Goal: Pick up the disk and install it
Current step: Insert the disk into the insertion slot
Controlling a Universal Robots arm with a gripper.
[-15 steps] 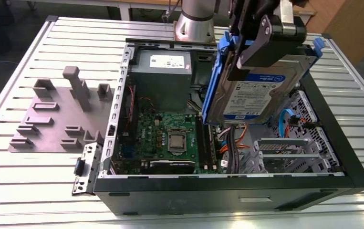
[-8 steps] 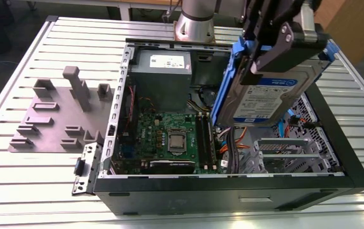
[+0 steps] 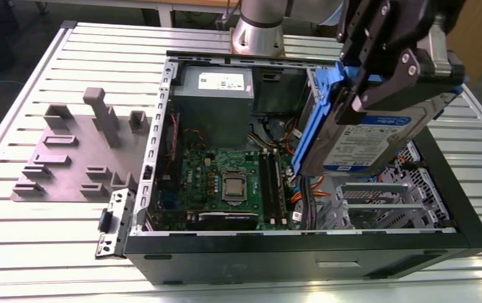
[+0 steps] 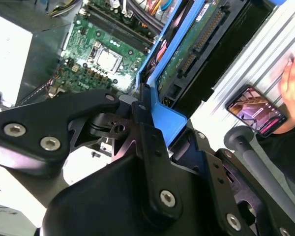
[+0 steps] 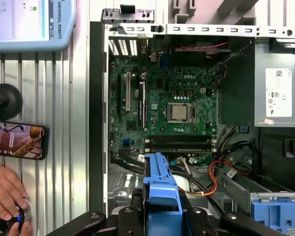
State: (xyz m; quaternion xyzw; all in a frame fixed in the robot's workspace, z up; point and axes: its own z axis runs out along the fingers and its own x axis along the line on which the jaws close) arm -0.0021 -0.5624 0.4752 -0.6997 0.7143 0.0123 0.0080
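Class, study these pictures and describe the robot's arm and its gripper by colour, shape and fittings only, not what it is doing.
The arm is a smooth, silver-grey cylinder. The gripper is matte black, built of flat, angular linkage bars with rounded ends. The bars are pinned together with round silver screw heads.

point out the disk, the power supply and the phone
disk (image 3: 376,144), exterior view, on its label
power supply (image 3: 211,113), exterior view, on its grey face
phone (image 5: 17,141), first wrist view, on its screen
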